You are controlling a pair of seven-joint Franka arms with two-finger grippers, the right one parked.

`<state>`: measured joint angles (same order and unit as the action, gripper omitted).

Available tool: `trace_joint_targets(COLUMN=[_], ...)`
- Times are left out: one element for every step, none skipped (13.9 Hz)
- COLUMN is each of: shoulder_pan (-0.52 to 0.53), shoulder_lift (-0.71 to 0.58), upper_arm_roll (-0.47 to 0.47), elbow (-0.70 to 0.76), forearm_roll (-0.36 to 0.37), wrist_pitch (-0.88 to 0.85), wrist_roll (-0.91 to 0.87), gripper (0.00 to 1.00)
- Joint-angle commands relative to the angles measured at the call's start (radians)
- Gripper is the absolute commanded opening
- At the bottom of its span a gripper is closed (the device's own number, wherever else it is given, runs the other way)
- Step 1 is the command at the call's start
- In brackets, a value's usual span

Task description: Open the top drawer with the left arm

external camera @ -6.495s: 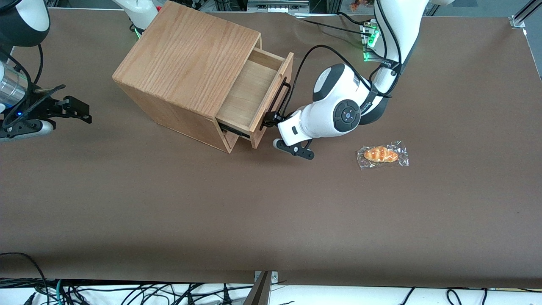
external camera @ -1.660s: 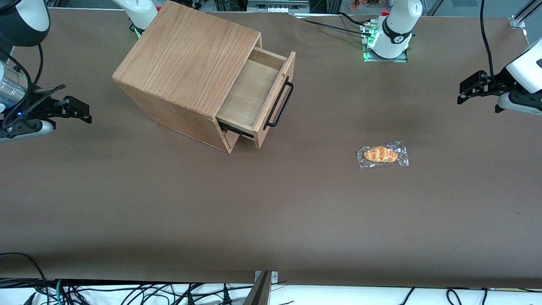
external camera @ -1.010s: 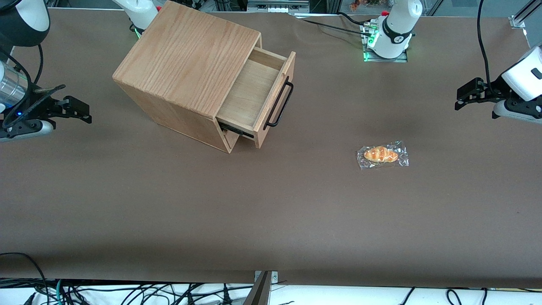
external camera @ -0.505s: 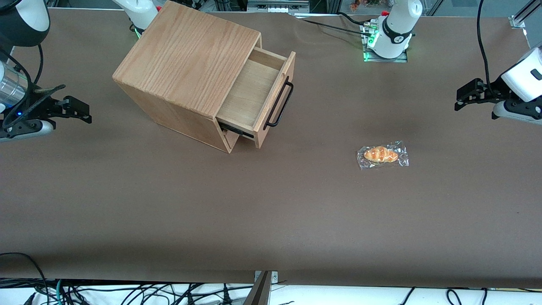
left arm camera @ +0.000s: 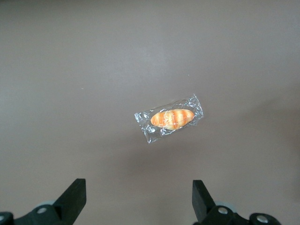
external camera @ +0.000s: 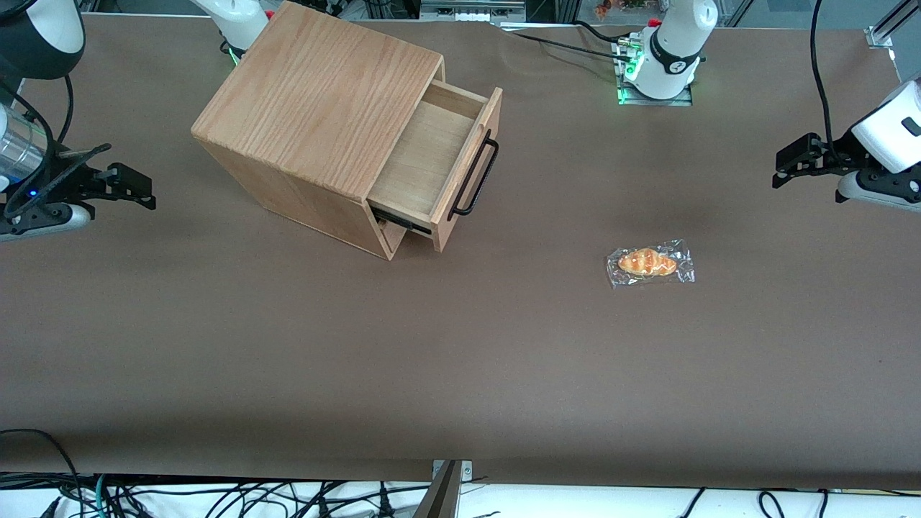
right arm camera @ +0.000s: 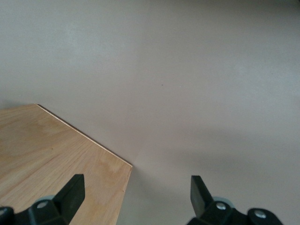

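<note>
A small orange bun in a clear crinkly wrapper [external camera: 650, 262] lies flat on the brown table [external camera: 460, 360]. Nothing touches it. It is toward my working end of the table, and my gripper [external camera: 781, 167] hangs in the air near it, looking down at the bun [left arm camera: 171, 118]. A big wooden box [external camera: 316, 108] stands well apart from the bun, farther from the front camera. Black wires [external camera: 216, 496] are bunched along the table's front edge.

Robotics laboratory, tabletop test station.
A table [external camera: 460, 360] covered in brown sheeting is seen, with robot arm bases [external camera: 665, 57] bolted at its edge and lit green, loose cables [external camera: 216, 496] bundled below the rim, and aluminium framing [external camera: 888, 25] fitted at one corner.
</note>
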<state>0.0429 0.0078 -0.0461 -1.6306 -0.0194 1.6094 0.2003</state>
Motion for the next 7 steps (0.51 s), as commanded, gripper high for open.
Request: trace_joint_targets(shoulder_pan=[-0.005,-0.005,-0.005,-0.005,-0.003,-0.005,-0.005], shoulder_lift=[0.000,0.000,0.000,0.000,0.000,0.000,0.000], upper_arm_roll=[-0.001,-0.001,-0.001,-0.001,-0.001,-0.001,-0.001], elbow=[0.003,0.005,0.003,0.003,0.005,0.003,0.003], forearm_roll=[0.023,0.026,0.026,0.027,0.027,0.027,0.029], wrist_pitch=[0.004,0.004,0.004,0.004,0.004,0.004,0.004], wrist_roll=[0.005,0.004,0.004,0.004,0.004,0.004,0.004], gripper=[1.00,1.00,1.00,1.00,1.00,1.00,1.00])
